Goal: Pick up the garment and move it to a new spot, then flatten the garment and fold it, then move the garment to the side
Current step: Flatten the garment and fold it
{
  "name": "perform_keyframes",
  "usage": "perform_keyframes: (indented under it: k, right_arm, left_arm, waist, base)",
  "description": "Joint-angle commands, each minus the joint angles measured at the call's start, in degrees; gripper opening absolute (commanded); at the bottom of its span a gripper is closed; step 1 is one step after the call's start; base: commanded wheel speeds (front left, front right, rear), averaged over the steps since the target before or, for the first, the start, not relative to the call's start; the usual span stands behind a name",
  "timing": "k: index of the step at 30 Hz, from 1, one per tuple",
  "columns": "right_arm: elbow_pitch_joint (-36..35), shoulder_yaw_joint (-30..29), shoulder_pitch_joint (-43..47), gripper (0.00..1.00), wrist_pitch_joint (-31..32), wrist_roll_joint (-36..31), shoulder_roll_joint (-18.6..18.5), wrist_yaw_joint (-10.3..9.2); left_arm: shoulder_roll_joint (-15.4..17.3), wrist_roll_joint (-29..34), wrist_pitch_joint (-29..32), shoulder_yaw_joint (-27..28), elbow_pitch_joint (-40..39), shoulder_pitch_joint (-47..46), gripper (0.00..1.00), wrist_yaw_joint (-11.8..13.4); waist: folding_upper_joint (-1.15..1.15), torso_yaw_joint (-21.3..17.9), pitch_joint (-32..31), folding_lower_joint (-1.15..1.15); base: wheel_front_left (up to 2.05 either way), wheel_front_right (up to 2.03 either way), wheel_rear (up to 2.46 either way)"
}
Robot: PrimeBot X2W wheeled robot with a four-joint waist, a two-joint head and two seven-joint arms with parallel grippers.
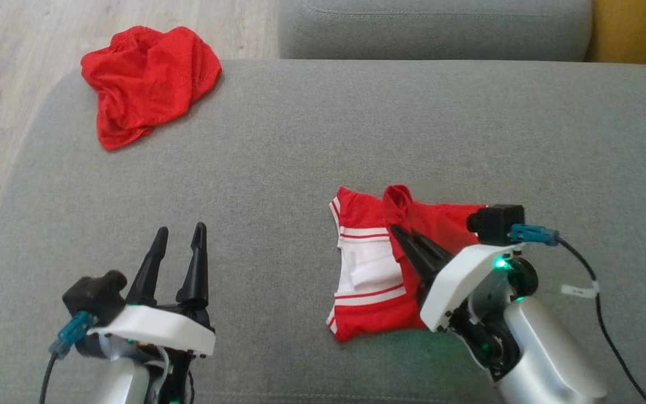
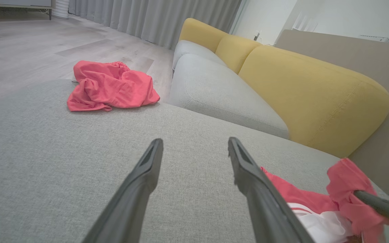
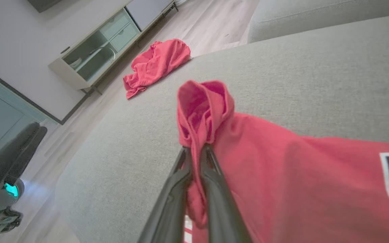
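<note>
Soft red garment [image 1: 441,224] with white stripes lies partly folded on the coarse grey cushion [image 1: 300,140] at five o'clock; right gripper [image 1: 398,231] pinches its raised fold tightly; left gripper [image 1: 181,230], at seven o'clock, spread wide, empty

A home living room: grey sofa [image 1: 356,140], yellow cushions [image 2: 316,98] at two o'clock, curtains [image 2: 147,20] at twelve, wood floor [image 2: 29,44], cabinet [image 3: 93,57].

free: wide bare grey cushion [image 1: 312,140], open ahead of the spread left gripper [image 1: 181,229] | far-left corner: crumpled red cloth [image 1: 146,81] | right: red-and-white garment [image 1: 368,264], raised fold pinched by right gripper [image 1: 398,230] | behind far edge: sofa seat [image 1: 435,28] | beside right arm: black cable [image 1: 600,314]
</note>
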Motion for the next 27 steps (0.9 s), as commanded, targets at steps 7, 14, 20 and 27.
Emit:
perform_keyframes:
  k: [7,14,20,27]
  right_arm:
    - [5.2,5.7,-5.3,0.96,-4.3,3.5,1.2,0.37]
    - [8.2,12.3,-8.4,1.00,-7.9,9.6,1.2,0.37]
    - [9.6,12.1,-11.3,1.00,-13.8,8.7,1.2,0.37]
    - [12.6,2.7,-11.4,1.00,-19.2,-0.5,1.1,0.37]
  left_arm:
    - [-0.1,0.5,-0.7,2.0,-1.6,-2.7,1.00,-0.4]
    - [-0.6,0.6,-0.7,1.9,-1.1,-3.2,1.00,-0.7]
    - [-1.1,0.9,-0.7,1.7,-1.2,-3.5,1.00,-0.9]
    - [-1.7,1.3,-0.7,1.5,-1.2,-3.6,1.00,-1.1]
  waist:
    - [0.00,0.7,0.7,0.00]
    - [0.00,0.4,1.4,0.00]
    - [0.00,-0.1,1.9,0.00]
    - [0.00,-1.0,1.9,0.00]
  base:
    - [0.00,0.00,0.00]
    - [0.00,0.00,0.00]
    - [0.00,0.00,0.00]
    - [0.00,0.00,0.00]
